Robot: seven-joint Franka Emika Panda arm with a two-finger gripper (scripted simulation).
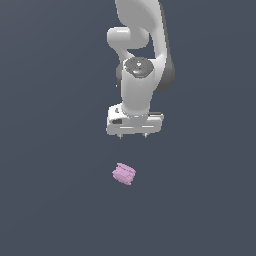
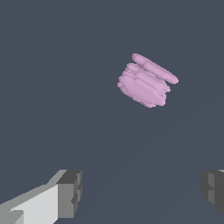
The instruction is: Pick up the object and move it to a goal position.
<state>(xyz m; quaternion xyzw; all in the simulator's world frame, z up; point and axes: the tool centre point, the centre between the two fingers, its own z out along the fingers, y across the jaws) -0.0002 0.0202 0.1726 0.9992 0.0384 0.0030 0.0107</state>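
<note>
**Object lies nearer than the spread tool**

The object rests alone on the dark worktop, nearer than the tool and slightly toward the exterior view's left. The tool hangs above, fingers wide apart, empty. The object's prongs run slantwise across that gap.

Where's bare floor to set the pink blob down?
Nearly everywhere: dark surface lies bare on all sides of the pink blob. The only crowding is above it in the exterior view, where the open gripper hangs.
</note>
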